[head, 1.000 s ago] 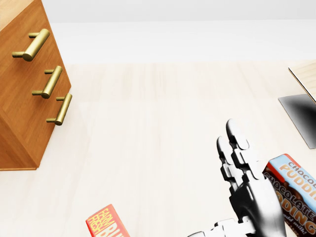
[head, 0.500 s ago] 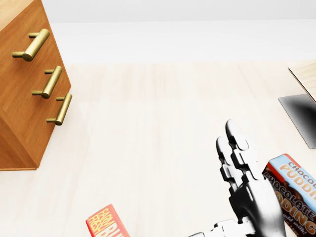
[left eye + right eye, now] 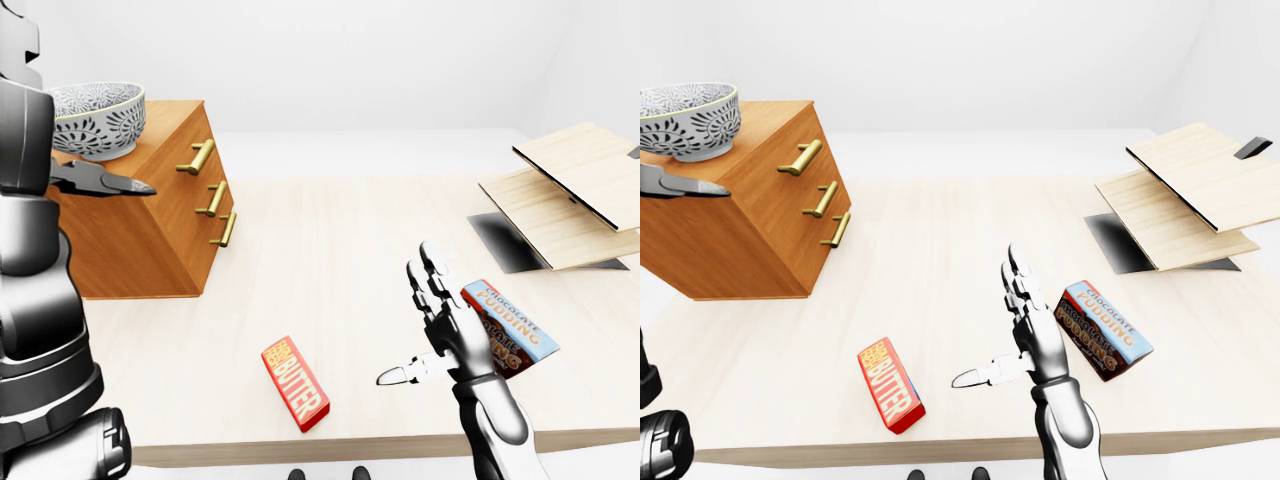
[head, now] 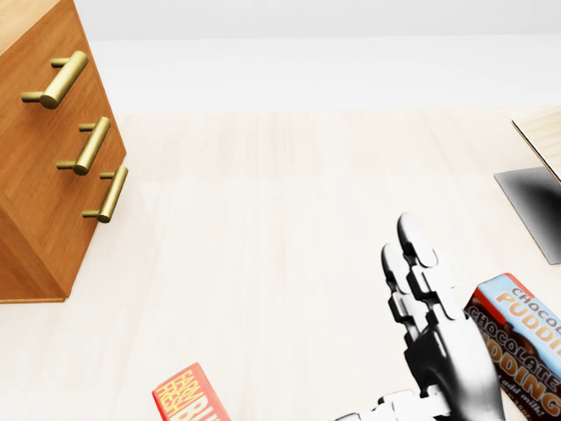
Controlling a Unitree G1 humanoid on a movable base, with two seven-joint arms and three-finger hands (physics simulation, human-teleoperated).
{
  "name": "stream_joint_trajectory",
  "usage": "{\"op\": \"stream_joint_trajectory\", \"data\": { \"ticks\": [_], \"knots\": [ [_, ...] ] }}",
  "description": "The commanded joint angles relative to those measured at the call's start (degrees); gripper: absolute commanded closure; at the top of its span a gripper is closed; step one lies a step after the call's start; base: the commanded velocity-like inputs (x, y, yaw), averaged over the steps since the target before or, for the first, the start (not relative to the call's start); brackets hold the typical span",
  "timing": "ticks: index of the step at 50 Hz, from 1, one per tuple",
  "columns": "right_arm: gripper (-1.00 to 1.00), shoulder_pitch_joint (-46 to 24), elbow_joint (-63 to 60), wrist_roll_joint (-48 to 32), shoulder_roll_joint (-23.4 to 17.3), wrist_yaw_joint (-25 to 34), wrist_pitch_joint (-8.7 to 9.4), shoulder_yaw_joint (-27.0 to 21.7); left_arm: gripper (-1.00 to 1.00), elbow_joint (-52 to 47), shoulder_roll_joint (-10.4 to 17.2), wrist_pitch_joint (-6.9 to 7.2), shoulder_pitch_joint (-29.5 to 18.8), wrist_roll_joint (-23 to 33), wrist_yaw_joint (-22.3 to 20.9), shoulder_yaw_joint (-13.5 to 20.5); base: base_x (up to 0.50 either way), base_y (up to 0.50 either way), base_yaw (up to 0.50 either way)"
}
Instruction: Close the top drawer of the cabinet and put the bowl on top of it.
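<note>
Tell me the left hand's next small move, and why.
Probably draw the left hand back from the bowl. The bowl already sits on the cabinet, the top drawer looks shut, and the hand is open beside the bowl, gripping nothing.

Bare simulated test room: blank white walls [image 3: 380, 60] surround a single pale wooden table [image 3: 330, 250] carrying a small wooden cabinet [image 3: 750, 220], a butter box [image 3: 295, 383], a chocolate pudding box [image 3: 1103, 328] and loose tilted boards [image 3: 570, 195].
</note>
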Motion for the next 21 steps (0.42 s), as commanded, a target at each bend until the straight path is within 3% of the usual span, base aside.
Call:
{"op": "stream_joint_trajectory", "data": {
  "ticks": [1,2,9,14,17,21],
  "knots": [
    [-1.00,0.02,0.07,0.00,-0.06,0.01,-0.03,0.08,-1.00,-16.00,-3.66,0.00,3.42,2.01,-6.86,0.34,0.00,0.00,0.00],
    [-1.00,0.10,-0.02,0.00,-0.08,0.07,0.00,0.09,-1.00,-21.42,-5.45,0.00,4.81,2.18,-9.13,-0.70,0.00,0.00,0.00],
    [-1.00,0.04,0.16,-0.17,-0.04,0.01,-0.12,0.21,-1.00,-29.19,-9.17,0.00,5.73,4.02,-14.57,-2.55,0.00,0.00,0.00],
    [-1.00,-0.02,0.44,-0.50,-0.04,-0.20,-0.29,0.41,-1.00,-32.44,-12.92,0.00,7.81,5.07,-14.88,-4.01,0.00,0.00,0.00],
    [-1.00,-0.03,0.62,-0.75,-0.07,-0.32,-0.45,0.68,-1.00,-36.50,-16.58,0.00,10.28,3.52,-15.76,-5.33,0.00,0.00,0.00],
    [-1.00,-0.15,0.79,-0.76,-0.12,-0.40,-0.42,0.76,-1.00,-38.18,-18.08,0.00,11.34,2.52,-15.95,-6.05,0.00,0.00,0.00]
  ]
}}
